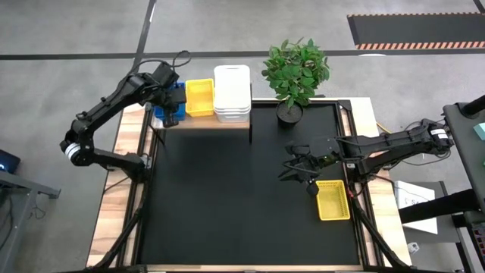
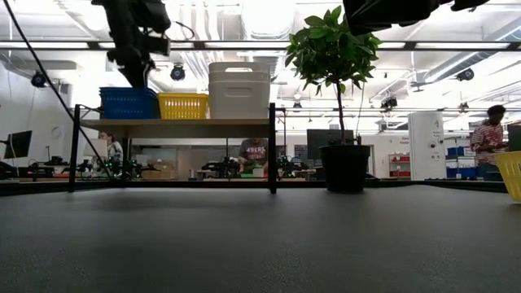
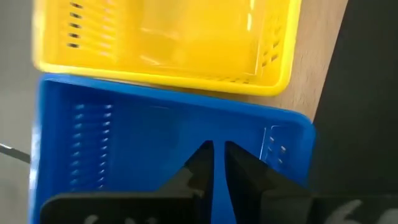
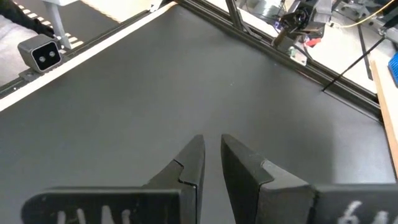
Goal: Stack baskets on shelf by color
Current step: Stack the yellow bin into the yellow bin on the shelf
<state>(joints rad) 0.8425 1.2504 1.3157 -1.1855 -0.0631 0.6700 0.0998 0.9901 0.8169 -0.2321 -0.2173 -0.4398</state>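
From above, the left gripper point(image 1: 171, 101) hangs over the blue baskets point(image 1: 161, 115) on the shelf point(image 1: 204, 121) while the right gripper point(image 1: 301, 171) waits beside a yellow basket point(image 1: 333, 200); both wrist views show fingers point(image 3: 199, 168) nearly together, holding nothing.

**My rig sits in an open robotics lab**

Beyond my table point(image 2: 260, 236) I see workbenches point(image 2: 146, 169) crowded with equipment, monitors point(image 2: 18, 144), ceiling lights point(image 2: 269, 12) and exposed ducts, people point(image 2: 488, 130) at stations, and a concrete floor point(image 1: 76, 30) marked with hazard striping point(image 1: 415, 45).
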